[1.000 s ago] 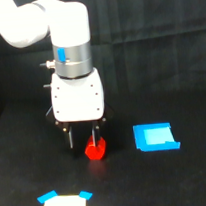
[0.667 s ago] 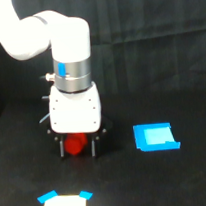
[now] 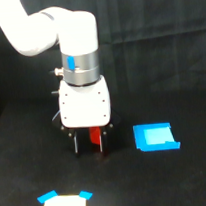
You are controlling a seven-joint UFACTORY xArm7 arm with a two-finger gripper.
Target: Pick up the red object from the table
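Observation:
The red object point(image 3: 95, 136) is a small red-orange block between the fingers of my gripper point(image 3: 89, 148), close to the finger on the exterior view's right. Its top is tucked under the white gripper body and its bottom edge sits a little above the fingertips. The gripper points straight down, with its tips just over the black table point(image 3: 187, 179). It looks open around the block. The far side of the block is hidden by the fingers.
A flat blue piece point(image 3: 155, 137) lies on the table to the exterior view's right of the gripper. A white piece with blue corners point(image 3: 64, 204) lies at the bottom edge, in front of the gripper.
The gripper has swung left and then back to the right. The red block was at the right-hand finger, then showed between the fingers, and now sits higher relative to the fingertips.

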